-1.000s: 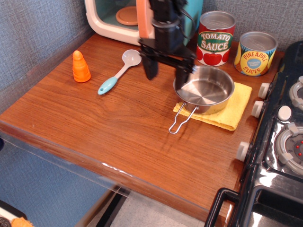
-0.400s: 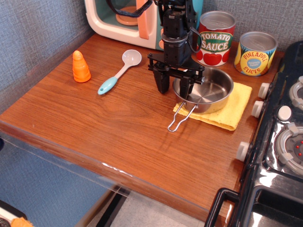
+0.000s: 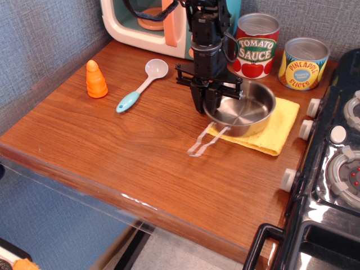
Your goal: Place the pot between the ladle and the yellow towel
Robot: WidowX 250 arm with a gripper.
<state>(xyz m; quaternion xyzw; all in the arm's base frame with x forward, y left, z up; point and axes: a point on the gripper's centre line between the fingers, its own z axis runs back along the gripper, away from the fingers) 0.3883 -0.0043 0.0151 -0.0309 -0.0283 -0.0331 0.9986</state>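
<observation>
The shiny steel pot (image 3: 246,110) rests on the yellow towel (image 3: 279,127) at the right of the wooden counter. Its wire handle (image 3: 203,143) points forward-left and looks blurred. My gripper (image 3: 206,106) hangs straight down over the pot's left rim with the fingers closed on that rim. The ladle (image 3: 143,85), white bowl and light blue handle end, lies flat to the left of the gripper, apart from it. Bare wood lies between the ladle and the towel.
An orange cone toy (image 3: 96,79) stands at the far left. A tomato sauce can (image 3: 256,46) and a pineapple can (image 3: 304,63) stand behind the towel. A toy microwave (image 3: 138,25) is at the back. A toy stove (image 3: 337,169) borders the right side.
The gripper came down beside the pot and its fingers closed together on the left rim. The pot's wire handle swung a little to the left.
</observation>
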